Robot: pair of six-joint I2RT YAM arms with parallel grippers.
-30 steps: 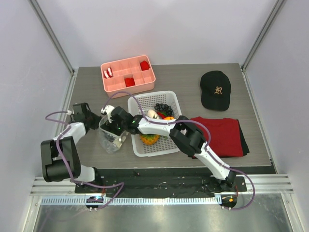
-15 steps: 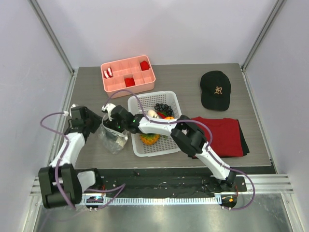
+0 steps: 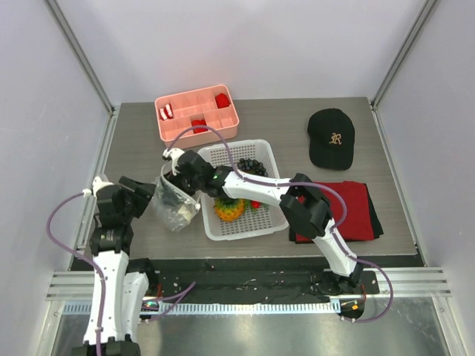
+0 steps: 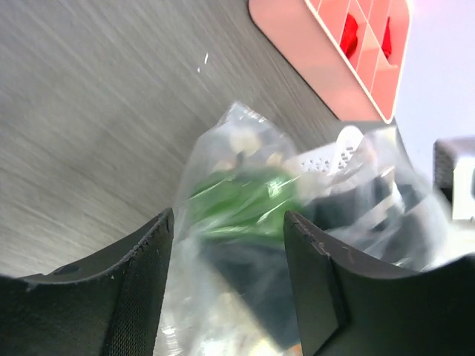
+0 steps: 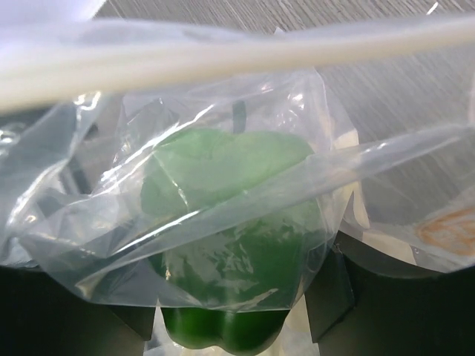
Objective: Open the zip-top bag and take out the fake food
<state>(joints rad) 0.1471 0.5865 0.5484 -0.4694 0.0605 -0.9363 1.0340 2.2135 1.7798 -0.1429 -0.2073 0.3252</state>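
Note:
The clear zip-top bag (image 3: 177, 211) stands crumpled on the table, left of the white basket (image 3: 276, 216). My right gripper (image 3: 180, 178) reaches into its mouth and is shut on a green fruit (image 5: 223, 193), which fills the gap between its fingers (image 5: 330, 293) with bag film (image 5: 334, 133) draped over it. My left gripper (image 3: 136, 195) is just left of the bag and open. In the left wrist view the bag (image 4: 245, 148) and the green fruit (image 4: 237, 204) show blurred beyond the tips of the left gripper (image 4: 228, 216). A pineapple (image 3: 228, 210) and dark grapes (image 3: 251, 166) lie in the basket.
A pink compartment tray (image 3: 197, 115) with red pieces sits at the back left, behind the basket. A black cap (image 3: 331, 137) lies at the back right, and a folded red cloth (image 3: 343, 208) lies right of the basket. My right arm stretches across the basket.
My left gripper has opened and risen beside the bag. My right gripper has narrowed onto the green fruit inside the bag.

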